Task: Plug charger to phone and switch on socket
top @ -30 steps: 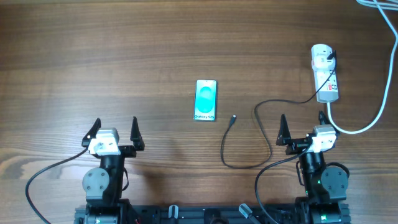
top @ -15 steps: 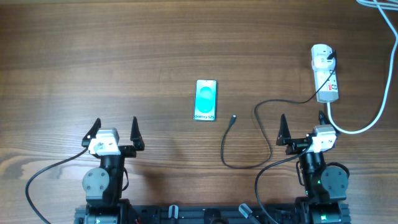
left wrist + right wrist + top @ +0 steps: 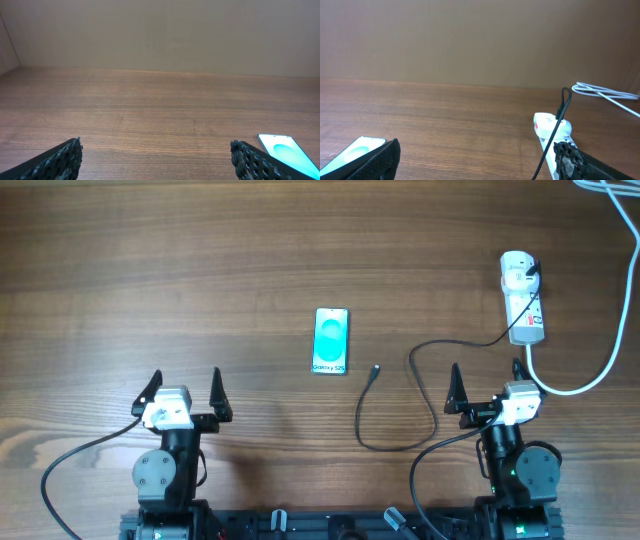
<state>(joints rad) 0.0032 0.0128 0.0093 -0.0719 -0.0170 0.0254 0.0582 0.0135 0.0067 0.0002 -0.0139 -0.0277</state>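
Wood-grain table carries everything; the left pincer and right pincer both stand released and empty. Ahead-left of the right pincer lies the charger. Its cable looks limp and light, so take the stiff plug by its body. Further left, the phone seems flat and slick, and it may slide unless braced. The socket sits ahead-right.

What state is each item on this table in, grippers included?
phone: lying flat, screen lit, nothing plugged in.
charger cable: connector lying loose, apart from phone.
power strip: black plug inserted; on or off unclear.
left gripper: open, empty.
right gripper: open, empty.
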